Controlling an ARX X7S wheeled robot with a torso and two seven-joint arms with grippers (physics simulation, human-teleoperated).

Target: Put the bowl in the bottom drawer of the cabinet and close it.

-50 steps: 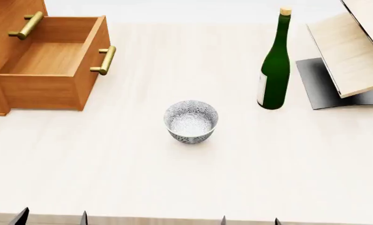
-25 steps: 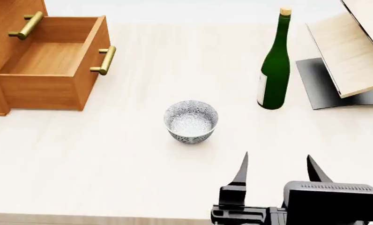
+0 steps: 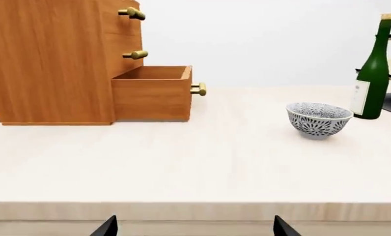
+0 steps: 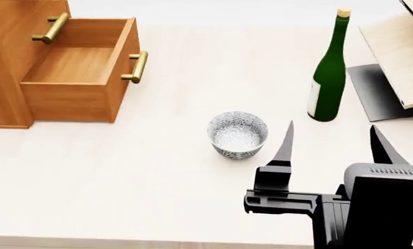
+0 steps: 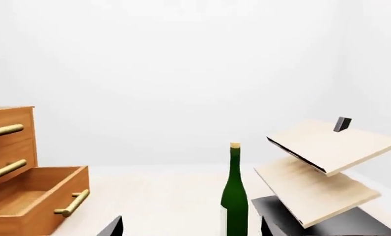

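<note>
We note the right pincer [image 4: 331,142] over the desk [image 4: 123,181], jaws spread wide and holding nothing; the bowl [image 4: 238,134] stands upright just beyond and to the left of its left fingertip, not between the jaws. Being round, the bowl offers no long axis, so a rim grasp should serve. The right arm is clearly nearer. The left pincer [image 3: 194,227] shows only two tips set well apart, empty. The left wrist view shows the bottom drawer [image 3: 153,93] pulled out of the cabinet [image 3: 51,59] and the bowl near the green bottle [image 3: 372,69]; the right wrist view misses the bowl.
</note>
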